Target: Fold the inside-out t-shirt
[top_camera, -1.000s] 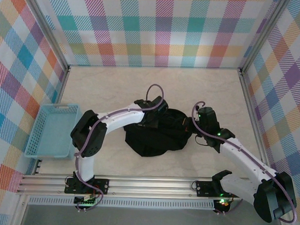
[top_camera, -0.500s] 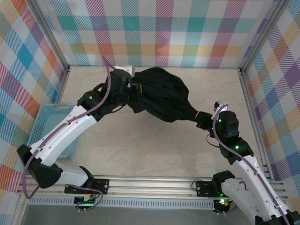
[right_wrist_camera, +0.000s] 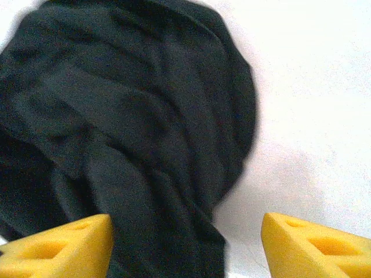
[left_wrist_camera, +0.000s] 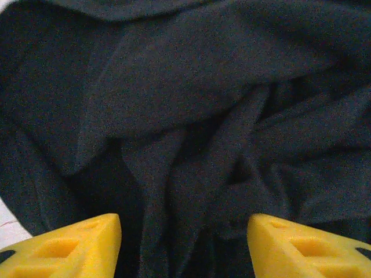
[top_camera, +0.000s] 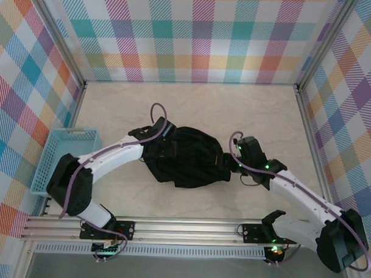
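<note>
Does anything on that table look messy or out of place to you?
Only the black t-shirt: it lies in a crumpled, wrinkled heap, neither spread flat nor folded. Nothing looks spilled or damaged.

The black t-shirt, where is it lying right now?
In the top view the t-shirt lies heaped on the table, between the left arm and right arm, right of the blue basket.
</note>
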